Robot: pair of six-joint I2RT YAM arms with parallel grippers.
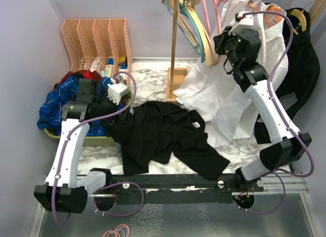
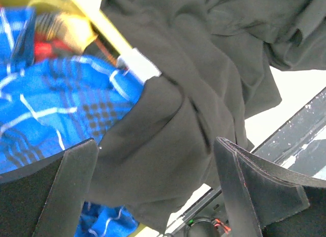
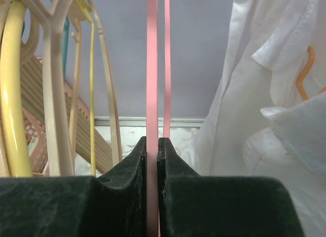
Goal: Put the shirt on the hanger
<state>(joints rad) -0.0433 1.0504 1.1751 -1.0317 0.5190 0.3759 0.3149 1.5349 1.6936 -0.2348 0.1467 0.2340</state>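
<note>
Pinching the pink hanger (image 3: 152, 69) tight with the right gripper (image 3: 152, 142); left gripper (image 2: 155, 145) is hanging wide open over the black shirt (image 1: 158, 130), which is lying crumpled on the table (image 1: 150, 79).

Bright even light, slight close-up blur

A white dress shirt (image 1: 229, 89) hangs at upper right, with cream and teal hangers (image 1: 192, 23) just left of it. A blue plaid garment (image 1: 51, 107) lies heaped at left, below a peach slotted organizer (image 1: 97, 38).
</note>
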